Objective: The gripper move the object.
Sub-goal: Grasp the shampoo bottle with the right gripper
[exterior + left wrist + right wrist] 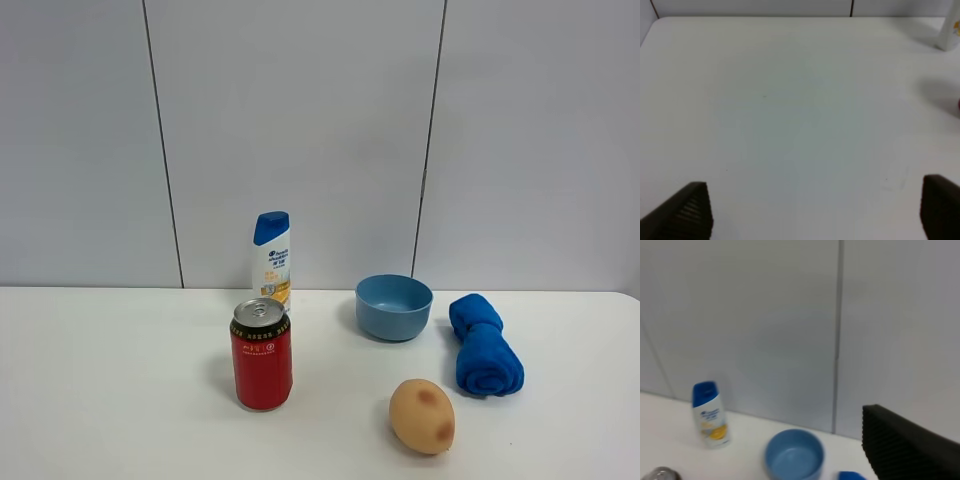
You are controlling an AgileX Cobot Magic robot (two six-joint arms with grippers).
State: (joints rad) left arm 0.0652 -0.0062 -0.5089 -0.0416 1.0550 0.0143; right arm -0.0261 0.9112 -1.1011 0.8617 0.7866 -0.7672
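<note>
A red can [262, 355] stands just before the bottle [272, 258].

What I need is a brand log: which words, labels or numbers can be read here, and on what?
Tall white plastic shampoo bottle with blue cap: label print too blurred to read.
Red soda can: gold band of marks, too small to read.
No other text.

Bright, even light from above. Soft small shadows by the can [262, 355] & bowl [394, 307]. High view is sharp; both wrist views look fuzzy.
</note>
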